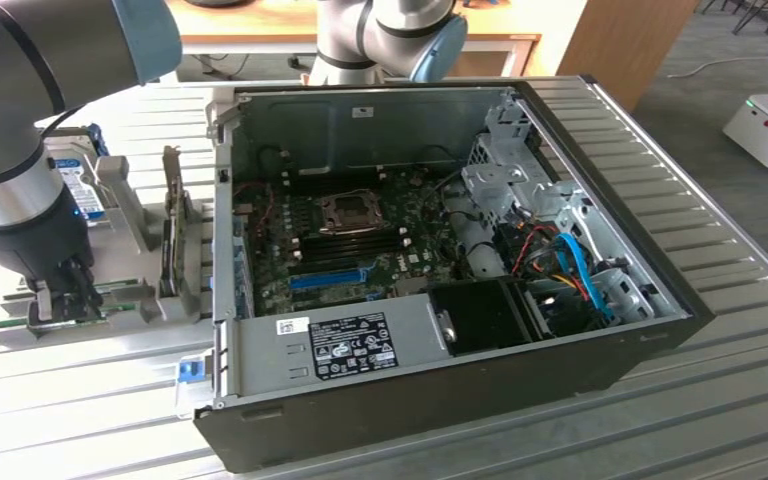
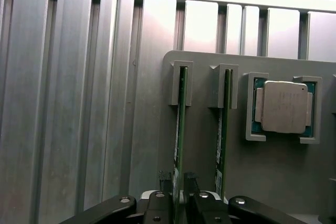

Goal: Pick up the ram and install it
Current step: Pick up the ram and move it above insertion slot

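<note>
- The ram (image 2: pixel 179 124) stands on its long edge in a slot of a grey holder (image 2: pixel 202 150). This holder sits at the left of the exterior frame, beside the computer case (image 1: pixel 357 120) and not inside it.
- In the wrist view the jaws are open around this stick. One dark finger is on each side, and both fingers (image 2: pixel 166 182) are very close to it.
- The wrist view also gives a second green stick (image 2: pixel 221 129) in the neighbour slot, parallel and just beside. A processor (image 2: pixel 283 107) with a pale metal lid lies flat in a square pocket of the holder.
- The holder lies on the ribbed metal bench (image 2: pixel 63 119).
- The exterior view gives the grey arm (image 1: pixel 17 150), which comes down from the upper left of the frame to the holder. A hard drive (image 1: pixel 87 190) with a blue label stands upright just behind the arm.
- In the middle of that frame the case lies open on the bench. Inside is the motherboard (image 1: pixel 384 250), with a processor socket (image 1: pixel 348 210) and a blue slot strip (image 1: pixel 327 278).
- In the right part of the case are metal drive cages (image 1: pixel 518 180), blue cables (image 1: pixel 582 265) and a black box (image 1: pixel 491 315).
</note>
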